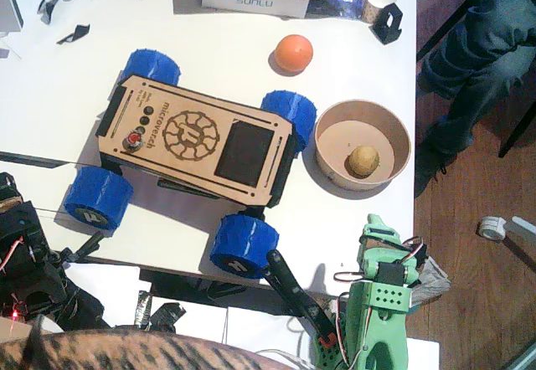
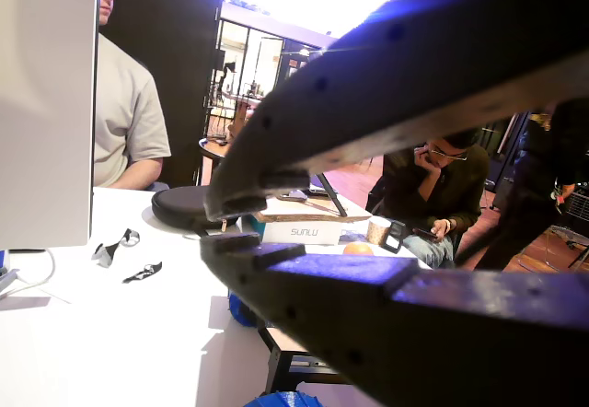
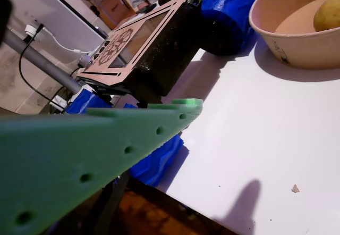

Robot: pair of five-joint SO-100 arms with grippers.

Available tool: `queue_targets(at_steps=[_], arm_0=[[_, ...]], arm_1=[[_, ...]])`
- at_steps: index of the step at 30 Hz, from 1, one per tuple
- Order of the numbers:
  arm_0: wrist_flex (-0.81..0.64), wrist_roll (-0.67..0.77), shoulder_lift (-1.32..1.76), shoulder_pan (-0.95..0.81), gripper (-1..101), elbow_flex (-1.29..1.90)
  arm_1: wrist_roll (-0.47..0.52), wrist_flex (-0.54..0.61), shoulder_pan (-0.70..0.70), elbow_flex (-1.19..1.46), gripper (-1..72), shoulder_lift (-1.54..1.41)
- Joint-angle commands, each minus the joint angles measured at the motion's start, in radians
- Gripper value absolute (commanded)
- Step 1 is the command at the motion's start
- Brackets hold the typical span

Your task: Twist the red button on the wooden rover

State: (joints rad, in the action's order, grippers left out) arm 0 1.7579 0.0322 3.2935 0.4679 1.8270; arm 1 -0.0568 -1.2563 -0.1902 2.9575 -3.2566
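The wooden rover (image 1: 197,136) lies slanted in the middle of the white table on four blue wheels. The red button (image 1: 132,141) sits near the left end of its deck, beside the small black buttons. My left gripper (image 1: 82,249) is black and rests low at the near left, well short of the button. In a wrist view its tips (image 2: 213,226) almost meet, with nothing between them. My right gripper (image 1: 377,229) is green and stands near the front edge, right of the rover. In a wrist view its jaws (image 3: 188,43) are wide apart, facing the rover (image 3: 138,38).
A tan bowl (image 1: 400,136) holding a potato (image 1: 363,161) stands right of the rover. An orange ball (image 1: 294,53) lies behind it. A black bar (image 1: 289,290) lies by the green arm. People sit at the table's far side (image 2: 124,122) (image 2: 442,186).
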Motion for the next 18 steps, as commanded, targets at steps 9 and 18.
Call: queue_targets(at_steps=[9,18], arm_0=[[0.011,-0.014,0.094,0.0,0,0.0],[-0.101,-0.014,-0.009,0.0,0,-0.002]], arm_1=[[0.0,0.005,0.005,-0.006,20.4,0.005],[0.0,0.005,0.005,-0.006,20.4,0.005]])
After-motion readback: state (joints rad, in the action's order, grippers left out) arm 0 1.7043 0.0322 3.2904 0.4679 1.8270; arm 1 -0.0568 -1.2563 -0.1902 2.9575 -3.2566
